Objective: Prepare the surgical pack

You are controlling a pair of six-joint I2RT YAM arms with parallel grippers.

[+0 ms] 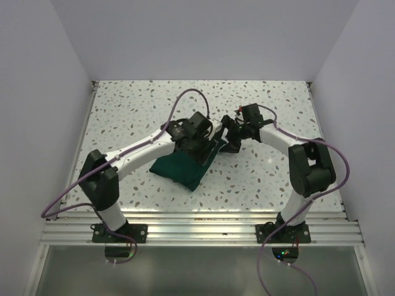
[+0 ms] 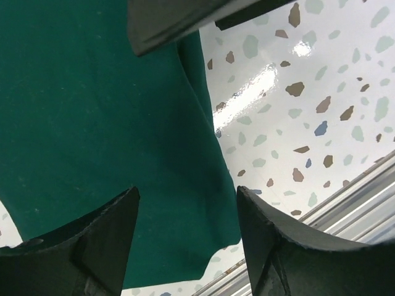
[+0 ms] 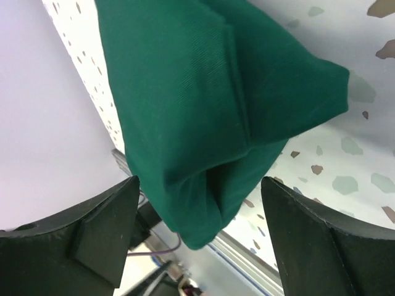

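The surgical pack (image 1: 180,170) is a dark green folded cloth bundle lying on the speckled table, left of centre. No tray, instruments or gauze show. My left gripper (image 1: 199,145) hovers over the bundle's far right part; in the left wrist view the gripper (image 2: 186,191) is open, with flat green cloth (image 2: 92,123) below it. My right gripper (image 1: 229,142) is at the bundle's far right corner. In the right wrist view the gripper (image 3: 200,180) is open, with a folded green corner (image 3: 203,123) between the spread fingers, not pinched.
The white speckled table (image 1: 259,105) is walled on the left, back and right. An aluminium rail (image 1: 203,225) runs along the near edge, holding both arm bases. Purple cables loop over each arm.
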